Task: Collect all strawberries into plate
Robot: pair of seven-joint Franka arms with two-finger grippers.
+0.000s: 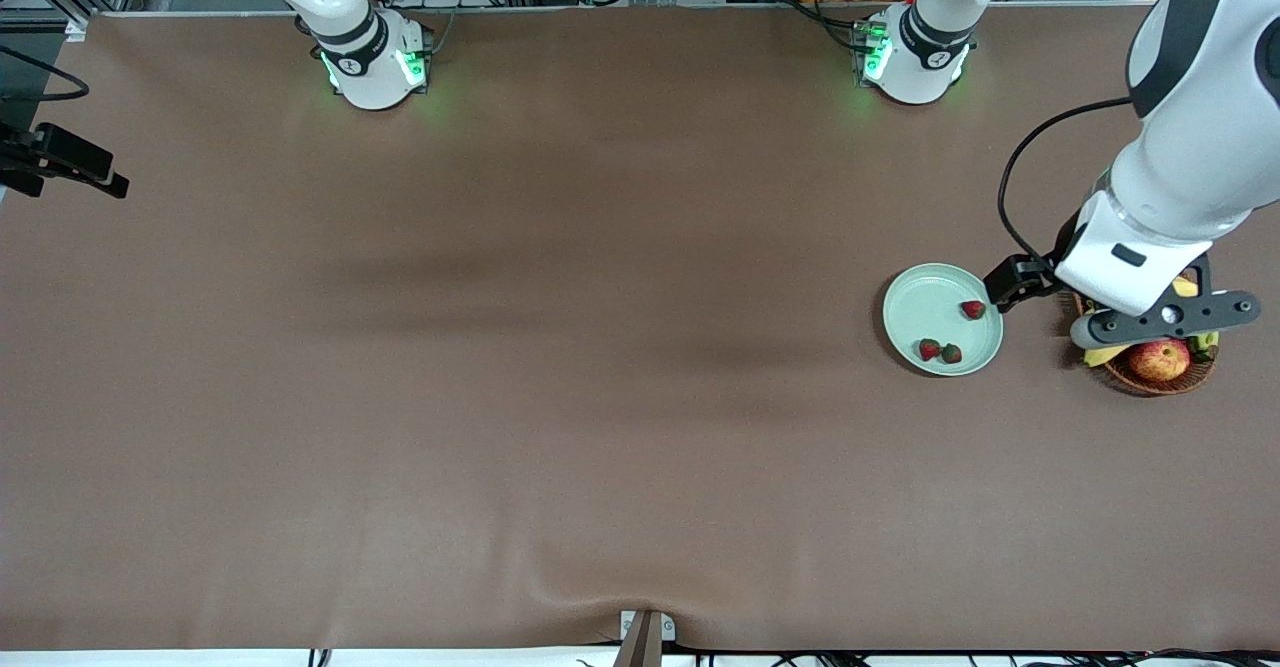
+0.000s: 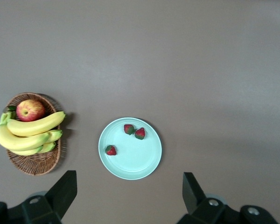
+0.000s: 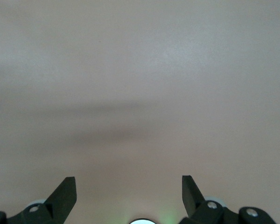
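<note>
The pale mint-green plate [image 1: 925,307] [image 2: 130,161] lies toward the left arm's end of the table. Three strawberries rest in it: one [image 1: 973,309] [image 2: 111,150] lies alone near the rim, and two [image 1: 929,349] [image 1: 951,353] lie side by side [image 2: 129,129] [image 2: 140,133]. My left gripper [image 2: 129,187] hangs high over the table between plate and basket, open, with nothing between its fingers. Its wrist [image 1: 1140,267] shows above the basket in the front view. My right gripper [image 3: 129,187] is open over bare brown table and holds nothing.
A brown wicker basket [image 1: 1160,379] [image 2: 35,163] stands beside the plate, toward the left arm's end. It holds a red-yellow apple [image 1: 1158,359] [image 2: 30,110] and bananas [image 2: 32,128]. My black right gripper juts in at the right arm's end.
</note>
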